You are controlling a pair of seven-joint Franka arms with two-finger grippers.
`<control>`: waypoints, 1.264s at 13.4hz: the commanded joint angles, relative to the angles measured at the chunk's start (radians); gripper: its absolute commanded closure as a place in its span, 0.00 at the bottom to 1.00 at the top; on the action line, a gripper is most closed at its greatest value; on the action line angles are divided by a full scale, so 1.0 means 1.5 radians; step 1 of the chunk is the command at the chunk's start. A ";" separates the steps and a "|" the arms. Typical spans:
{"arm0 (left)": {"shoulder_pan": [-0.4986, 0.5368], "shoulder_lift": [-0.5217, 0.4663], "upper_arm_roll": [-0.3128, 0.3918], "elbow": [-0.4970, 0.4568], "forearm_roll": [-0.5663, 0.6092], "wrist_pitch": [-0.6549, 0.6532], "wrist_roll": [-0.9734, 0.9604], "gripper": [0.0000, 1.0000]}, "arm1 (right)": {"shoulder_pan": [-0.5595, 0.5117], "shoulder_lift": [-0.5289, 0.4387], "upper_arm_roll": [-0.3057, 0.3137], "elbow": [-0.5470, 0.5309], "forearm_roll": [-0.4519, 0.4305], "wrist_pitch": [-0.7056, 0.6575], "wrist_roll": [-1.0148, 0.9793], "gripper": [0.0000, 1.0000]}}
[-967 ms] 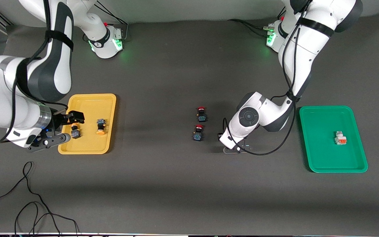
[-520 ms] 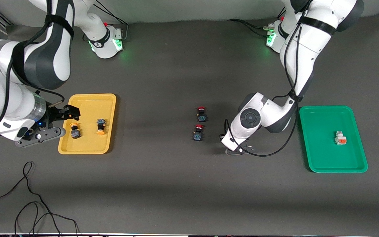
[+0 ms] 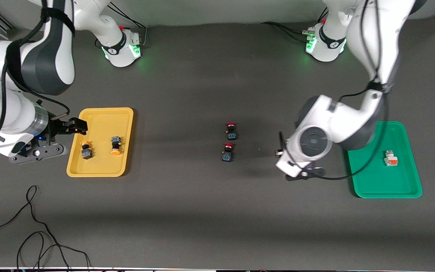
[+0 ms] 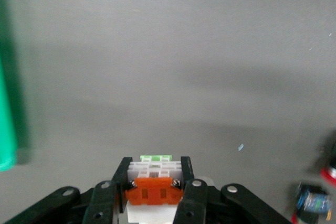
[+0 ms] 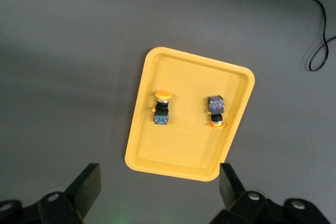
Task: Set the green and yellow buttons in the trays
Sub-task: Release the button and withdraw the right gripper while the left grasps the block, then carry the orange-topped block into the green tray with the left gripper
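The yellow tray (image 3: pixel 102 166) holds two yellow-capped buttons (image 3: pixel 85 149) (image 3: pixel 115 146); they also show in the right wrist view (image 5: pixel 161 107) (image 5: pixel 215 111) in that tray (image 5: pixel 184 153). My right gripper (image 5: pixel 157 192) is open and empty, up over the table beside the yellow tray's edge (image 3: pixel 74 127). My left gripper (image 4: pixel 154 182) is shut on a white block button with an orange face (image 4: pixel 154 191). It is over the table between the red switches and the green tray (image 3: pixel 368 177). A second white and orange button (image 3: pixel 390 158) lies in the green tray.
Two red-capped black-and-blue switches (image 3: pixel 231 130) (image 3: pixel 227 152) stand mid-table; both show in the left wrist view (image 4: pixel 313 201). The green tray's rim (image 4: pixel 6 124) shows there too. Loose black cables (image 3: pixel 32 234) lie near the front edge at the right arm's end.
My left arm has risen and moved toward the green tray with the white and orange button. My right gripper has drawn back off the yellow tray, leaving a yellow button there.
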 commanded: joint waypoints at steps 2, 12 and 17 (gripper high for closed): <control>0.120 -0.072 -0.001 0.001 -0.045 -0.095 0.150 1.00 | -0.178 -0.186 0.267 -0.125 -0.127 0.064 0.102 0.00; 0.367 -0.043 0.004 -0.100 0.023 0.009 0.486 1.00 | -0.642 -0.265 0.708 -0.145 -0.148 0.065 0.111 0.00; 0.374 0.011 0.026 -0.203 0.027 0.232 0.486 1.00 | -0.644 -0.256 0.692 -0.112 -0.170 0.065 0.107 0.00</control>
